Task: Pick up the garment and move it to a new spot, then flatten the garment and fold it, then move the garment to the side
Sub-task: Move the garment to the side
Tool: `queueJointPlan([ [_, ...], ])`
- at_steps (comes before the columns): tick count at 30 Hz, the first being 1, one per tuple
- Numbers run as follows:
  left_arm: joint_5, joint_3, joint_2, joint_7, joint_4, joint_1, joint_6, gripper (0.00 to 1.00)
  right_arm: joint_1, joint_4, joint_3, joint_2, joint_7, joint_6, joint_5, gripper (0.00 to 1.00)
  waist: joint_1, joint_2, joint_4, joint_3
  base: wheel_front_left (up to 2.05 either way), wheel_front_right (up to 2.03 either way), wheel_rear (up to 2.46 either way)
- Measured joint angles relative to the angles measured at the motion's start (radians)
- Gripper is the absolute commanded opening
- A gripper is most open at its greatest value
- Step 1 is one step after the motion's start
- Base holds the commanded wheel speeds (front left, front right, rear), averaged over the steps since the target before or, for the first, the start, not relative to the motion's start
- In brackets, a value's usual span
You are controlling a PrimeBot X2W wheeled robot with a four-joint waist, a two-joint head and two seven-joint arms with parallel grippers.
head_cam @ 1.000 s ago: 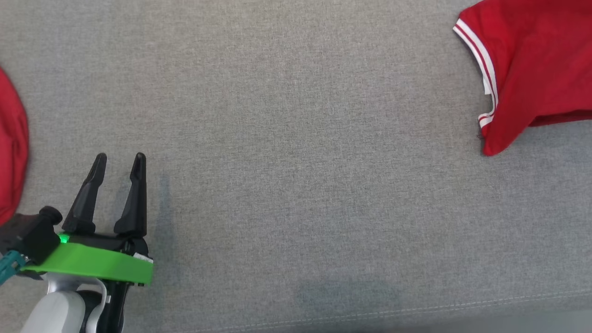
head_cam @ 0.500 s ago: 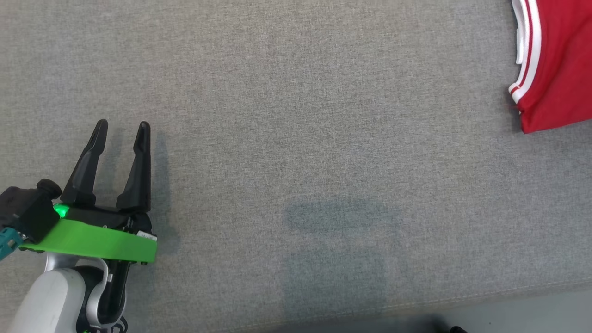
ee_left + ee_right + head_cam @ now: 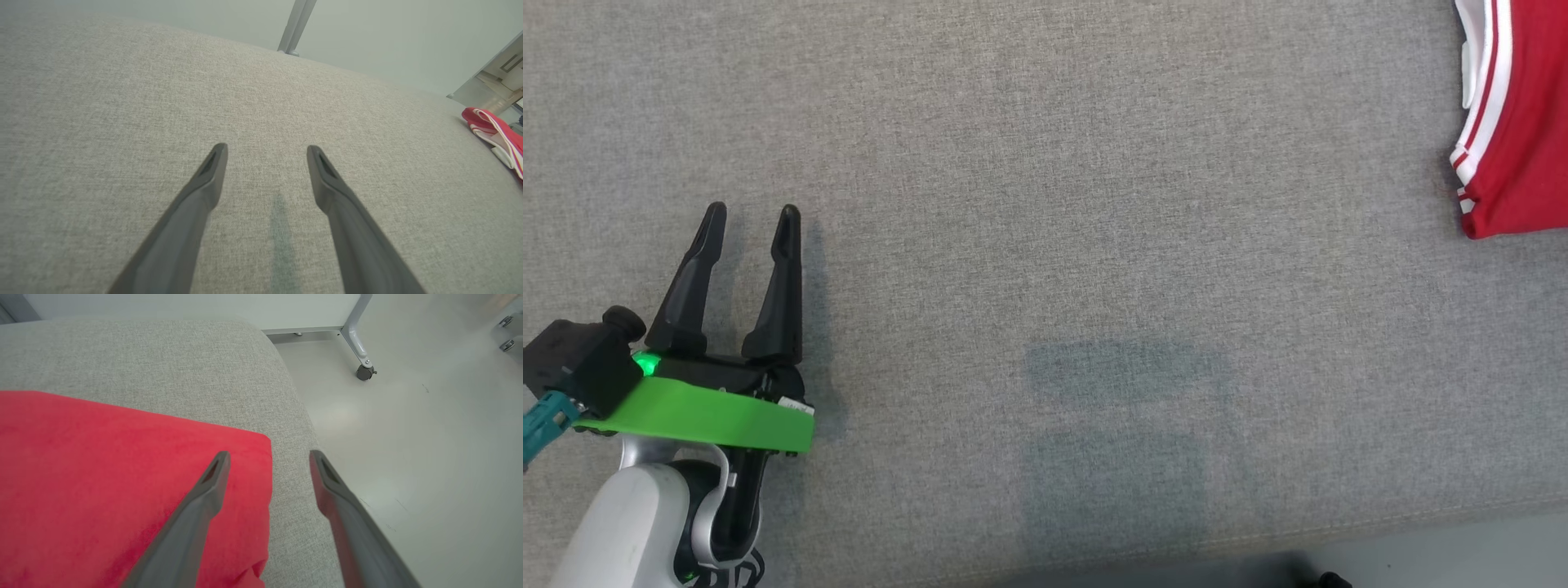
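Red shirt (image 3: 1515,122): lying at the grey cushion's (image 3: 1045,204) far right edge, striped trim facing the middle.
Left gripper (image 3: 753,211): hovering wide and empty over bare fabric, well apart from the shirt.
Right gripper (image 3: 268,454): standing wide, gripping nothing, one finger over the shirt's corner.
Bearing: the shirt is lying off to the left gripper's right, so the right arm is sitting nearer for any regrasp.

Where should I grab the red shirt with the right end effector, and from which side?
Probably the shirt corner nearest the grey cushion edge: two free edges meet there, lying flat. The open right end effector hangs above it, so come from above, straddling the side edge.
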Motion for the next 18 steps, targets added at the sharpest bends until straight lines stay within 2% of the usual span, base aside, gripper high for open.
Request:
queueJointPlan([
  [6, 0.000, 0.015, -0.013, -0.030, 0.027, -0.001, 0.000, 1.00, -0.013, 0.029, -0.015, 0.067, -0.142, -0.002, -0.028, 1.00, 0.0000, 0.0000, 0.003, -0.030, 0.00, 0.00, 0.00],
  [13, 0.002, 0.032, -0.019, -0.054, 0.070, -0.010, 0.000, 1.00, -0.022, -0.020, -0.004, 0.102, -0.315, -0.002, -0.102, 1.00, -0.0001, 0.0000, 0.003, -0.082, 0.00, 0.00, 0.00],
  [18, 0.015, 0.058, -0.015, -0.064, 0.119, -0.008, 0.000, 1.00, -0.003, -0.073, 0.012, 0.161, -0.418, -0.001, -0.116, 1.00, -0.0001, 0.0000, 0.005, -0.140, 0.00, 0.00, 0.00],
])
